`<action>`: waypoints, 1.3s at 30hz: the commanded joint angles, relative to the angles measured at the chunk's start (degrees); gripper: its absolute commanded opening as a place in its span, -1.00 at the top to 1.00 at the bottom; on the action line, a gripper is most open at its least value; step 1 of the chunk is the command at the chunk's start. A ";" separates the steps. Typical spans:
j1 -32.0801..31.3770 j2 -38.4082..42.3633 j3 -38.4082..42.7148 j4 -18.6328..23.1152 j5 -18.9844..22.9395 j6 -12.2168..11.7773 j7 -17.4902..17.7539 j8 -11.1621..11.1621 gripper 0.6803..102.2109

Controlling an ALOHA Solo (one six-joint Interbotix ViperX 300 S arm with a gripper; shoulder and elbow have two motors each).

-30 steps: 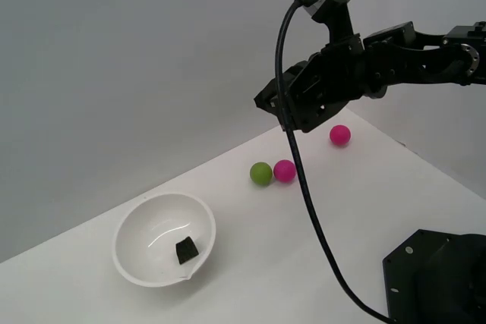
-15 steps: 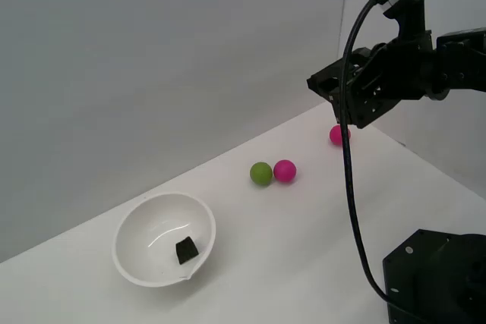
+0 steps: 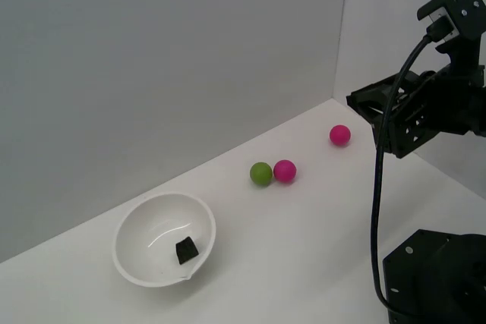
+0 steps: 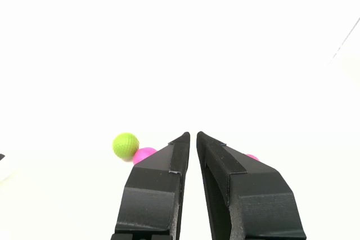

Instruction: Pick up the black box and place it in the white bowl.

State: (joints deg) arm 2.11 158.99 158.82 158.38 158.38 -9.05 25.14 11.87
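The black box (image 3: pixel 185 250) lies inside the white bowl (image 3: pixel 135 267), low against the wall on the exterior view's right side of the hollow. The bowl stands at the exterior view's lower left. Far off at that view's right edge, my gripper (image 3: pixel 354 101) hangs high above the table, apart from the bowl. In the wrist view the gripper (image 4: pixel 193 135) is shut, its two black fingers (image 4: pixel 160 178) nearly touching at the tips with nothing between them.
A green ball (image 3: pixel 260 173) and a pink ball (image 3: pixel 285 170) sit touching mid-table, seen past the fingers as the green ball (image 4: pixel 125 145) and pink ball (image 4: pixel 144 154). Another pink ball (image 3: pixel 339 135) lies nearer the wall corner. The black robot base (image 3: pixel 437 278) fills the lower right.
The arm has swung back toward the exterior view's right, away from the bowl and balls. The black box stays put in the bowl.
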 commanded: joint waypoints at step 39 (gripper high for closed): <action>3.34 11.60 11.95 1.32 1.14 0.00 2.72 0.53 0.96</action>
State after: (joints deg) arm 4.92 170.42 170.33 159.70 159.79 -9.14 27.25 11.87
